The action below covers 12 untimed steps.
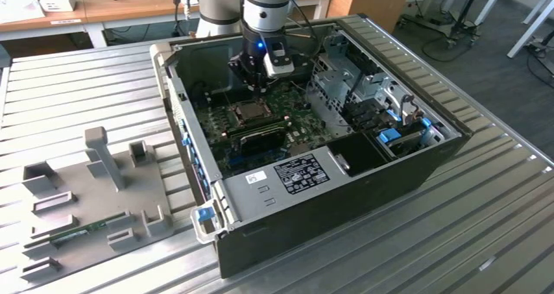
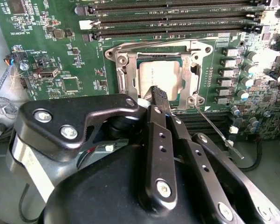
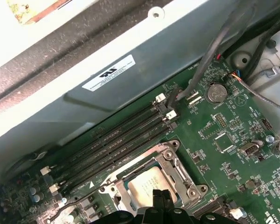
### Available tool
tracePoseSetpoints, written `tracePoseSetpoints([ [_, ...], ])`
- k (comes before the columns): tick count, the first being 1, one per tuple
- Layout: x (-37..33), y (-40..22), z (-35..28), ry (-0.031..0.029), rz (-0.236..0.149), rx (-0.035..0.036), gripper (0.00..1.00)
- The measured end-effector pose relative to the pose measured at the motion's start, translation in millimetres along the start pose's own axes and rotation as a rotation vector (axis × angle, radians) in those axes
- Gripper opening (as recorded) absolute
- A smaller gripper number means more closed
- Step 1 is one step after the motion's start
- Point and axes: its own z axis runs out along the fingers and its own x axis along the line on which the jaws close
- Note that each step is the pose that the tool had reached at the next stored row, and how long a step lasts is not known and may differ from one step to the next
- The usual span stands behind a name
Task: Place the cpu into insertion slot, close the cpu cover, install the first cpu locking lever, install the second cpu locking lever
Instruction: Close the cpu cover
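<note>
An open computer case [image 1: 186, 132] lies on the slatted metal table. My gripper [image 1: 258, 86] hangs inside it, just above the insertion slot [image 1: 252, 111] on the green board. The cpu [image 2: 160, 74] sits in the slot, its silver top showing through the window of the cpu cover [image 2: 123, 77], which lies flat around it. In both wrist views the gripper [image 2: 158, 94] [image 3: 162, 196] is shut with nothing in it, its tips over the near edge of the cpu [image 3: 144, 186]. One thin locking lever [image 2: 216, 130] sticks out loose at an angle. Another lever [image 2: 144, 45] runs along the cover's far edge.
Long black memory slots [image 2: 167, 18] [image 3: 112, 144] flank the socket. A case wall [image 3: 130, 88], a black cable [image 3: 209, 56] and a coin battery [image 3: 215, 92] are close by. Drive cages [image 1: 355, 93] fill the case's right side. A grey fixture tray [image 1: 87, 190] lies at the exterior view's left.
</note>
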Motion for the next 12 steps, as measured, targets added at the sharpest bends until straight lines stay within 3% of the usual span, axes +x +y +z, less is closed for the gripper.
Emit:
tracePoseSetpoints([
  [2, 0.0, 0.0, 0.0, 0.0001, -0.005, 0.0000, 0.11],
  [7, 0.0, 0.0, 0.0, 0.0022, -0.087, 0.0013, 0.11],
  [12, 0.0, 0.0, 0.0, 0.0024, -0.092, 0.0014, 0.11],
])
